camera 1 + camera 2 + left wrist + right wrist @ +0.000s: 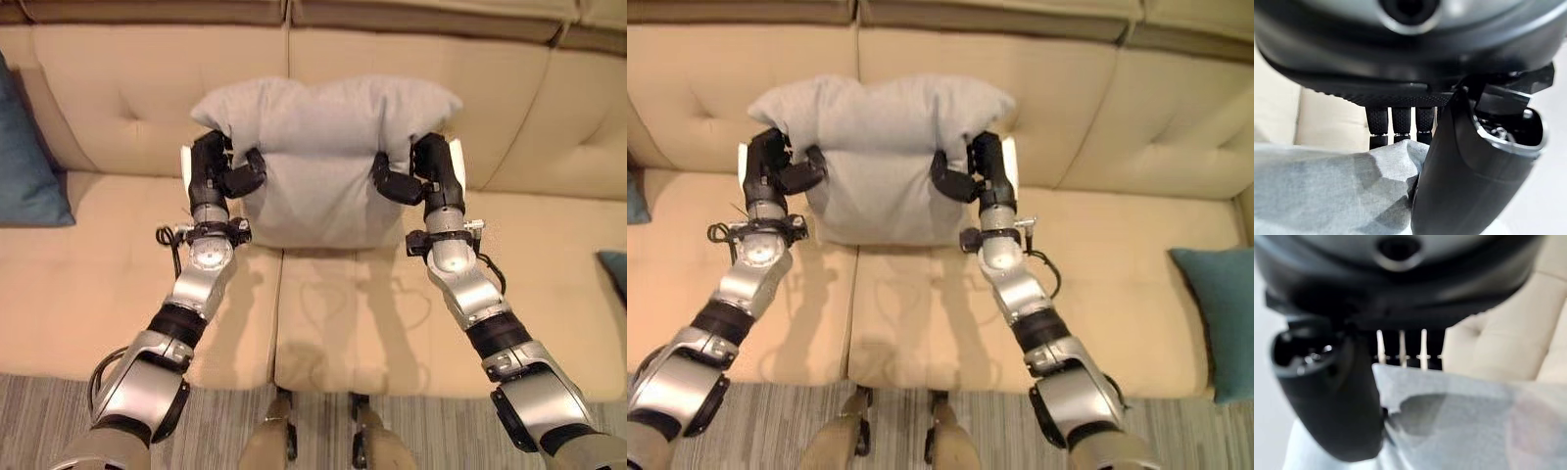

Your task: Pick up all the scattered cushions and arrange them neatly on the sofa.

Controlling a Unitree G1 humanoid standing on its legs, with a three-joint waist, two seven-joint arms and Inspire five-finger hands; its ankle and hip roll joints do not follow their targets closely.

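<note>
Both hands, left hand (217, 168) and right hand (423, 168), pinch the grey cushion (318, 157) upright against the middle of the sofa (118, 264) back; teal cushions lie far left (24, 157) and right (1215, 308).

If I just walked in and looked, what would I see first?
First you'd spot the big grey cushion in the middle of the beige sofa, standing up against the backrest. The robot's left hand and right hand pinch it from both sides, thumbs in front and fingers behind. Then you'd notice a teal cushion at the sofa's left end and another teal one at the right end.
</note>
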